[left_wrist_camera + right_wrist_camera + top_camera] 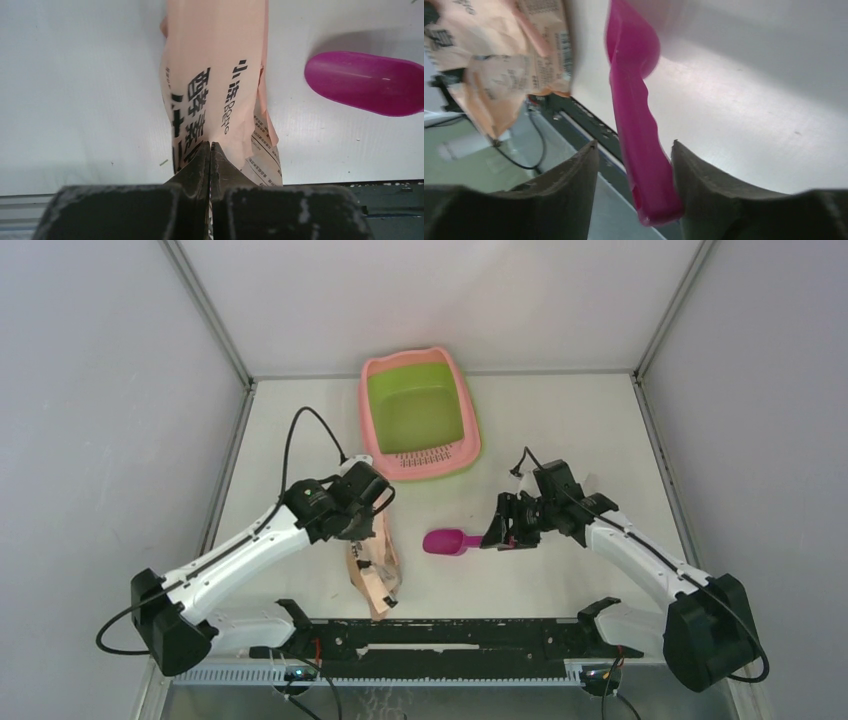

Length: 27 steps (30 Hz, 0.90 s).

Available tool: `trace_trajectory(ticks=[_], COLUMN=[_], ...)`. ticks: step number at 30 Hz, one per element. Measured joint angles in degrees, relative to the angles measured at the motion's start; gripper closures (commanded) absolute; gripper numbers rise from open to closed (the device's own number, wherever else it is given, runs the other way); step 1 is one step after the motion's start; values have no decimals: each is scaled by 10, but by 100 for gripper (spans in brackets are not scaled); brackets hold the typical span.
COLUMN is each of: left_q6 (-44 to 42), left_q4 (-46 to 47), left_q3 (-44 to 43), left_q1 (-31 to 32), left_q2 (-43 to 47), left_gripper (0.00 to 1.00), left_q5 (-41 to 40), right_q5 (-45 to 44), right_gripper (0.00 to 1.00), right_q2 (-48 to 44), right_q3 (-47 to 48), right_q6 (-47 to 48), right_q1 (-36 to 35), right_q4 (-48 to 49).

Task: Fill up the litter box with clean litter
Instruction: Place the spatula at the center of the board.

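Squeezing the peach bag (215, 60) tight with the left gripper (210, 145). Straddling the magenta scoop (631, 45) with the right gripper (634, 146), jaws wide apart. Litter box (425, 458) far ahead of both, no litter showing. Might drop the bag: tiny pinch.

We see a lab test cell. Plain panels (90, 390) and aluminium struts (208, 315) wall the white table (570, 430); a black rail (450, 638) edges it.
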<state>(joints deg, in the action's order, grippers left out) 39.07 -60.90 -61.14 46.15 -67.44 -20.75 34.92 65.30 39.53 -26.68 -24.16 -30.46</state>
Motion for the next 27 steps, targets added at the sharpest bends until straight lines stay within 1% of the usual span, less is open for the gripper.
trace_trajectory(ticks=[1,3,7,11,15,19,22,25,27], left_q6=[0,0,0,-1,-1,-1,-1,-1,0], left_q4=[3,11,35,57,70,79,85,91,95], left_q3=[0,0,3,9,24,33,33,36,43], left_q1=[0,0,-2,-6,-11,-15,-17,-18,-21], left_q2=[3,15,47,71,71,71,71,71,71], left_gripper=[100,100,100,100,100,100,100,100,100], left_q5=[0,2,6,11,17,21,25,26,26], right_q5=[-9,-31,-69,-103,-139,-179,-170,-110,-67], right_gripper=[26,22,21,20,17,19,20,20,21], right_q2=[4,4,-20,-62,-92,-100,-96,-78,-41], right_q3=[1,5,26,56,99,122,118,98,91], right_q6=[5,17,28,28,27,26,25,21,17], right_q1=[2,2,3,-12,-37,-45,-48,-63,-80], right_q4=[-7,-28,-68,-89,-111,-132,-129,-64,-6])
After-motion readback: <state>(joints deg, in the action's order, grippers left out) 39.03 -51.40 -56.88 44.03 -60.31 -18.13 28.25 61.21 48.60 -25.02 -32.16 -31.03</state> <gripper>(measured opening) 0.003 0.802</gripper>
